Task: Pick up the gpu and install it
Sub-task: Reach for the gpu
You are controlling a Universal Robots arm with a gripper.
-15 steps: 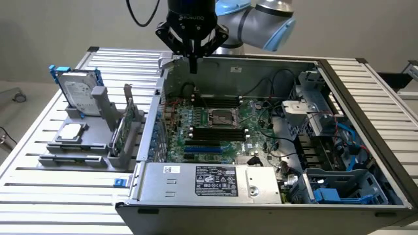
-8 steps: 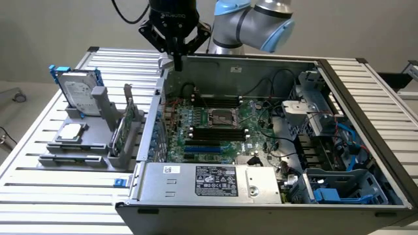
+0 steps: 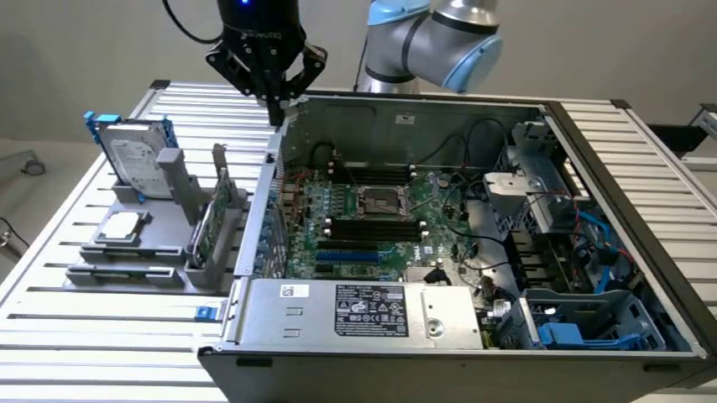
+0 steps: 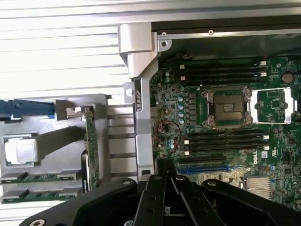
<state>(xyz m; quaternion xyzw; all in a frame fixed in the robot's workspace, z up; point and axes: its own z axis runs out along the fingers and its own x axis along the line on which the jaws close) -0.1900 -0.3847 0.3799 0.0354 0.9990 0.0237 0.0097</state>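
end effector (closed) over case wall, gpu in holder

Wide open straight above the gpu, but sideways it's tight: gray holder post on one side, computer case wall just beside the other.
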